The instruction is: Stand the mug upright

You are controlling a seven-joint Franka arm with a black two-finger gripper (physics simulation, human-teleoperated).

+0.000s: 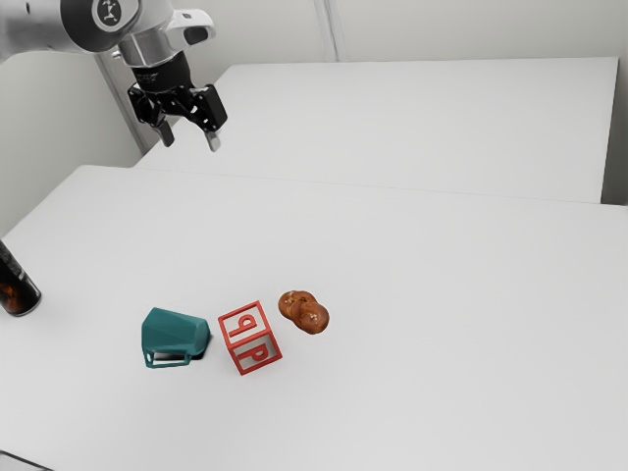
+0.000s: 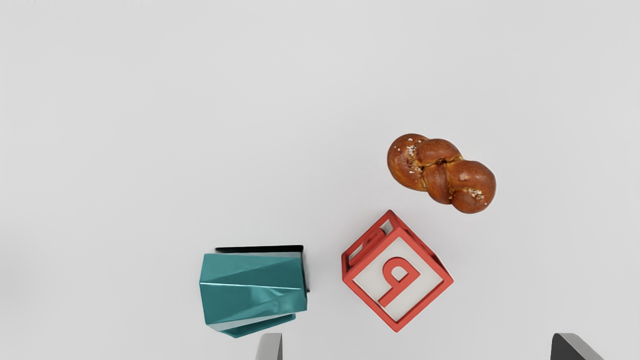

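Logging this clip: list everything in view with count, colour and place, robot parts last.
mug: 1, teal, lying on its side on the table
letter block: 1, red and white, between mug and bread
braided bread roll: 1, glossy brown with pale salt-like grains, beyond the block from the mug
can or bottle: 1, dark with orange-brown low down, cut off by the exterior view's left edge
unidentified item: 1, dark-edged, exterior view's bottom left corner
table: 1, white, under these things
rear surface: 1, white, behind the table
walls: light grey, background
Franka arm: 1, white and black, exterior view's upper left
gripper: 1, black with two grey-tipped fingers, open, at the arm's end
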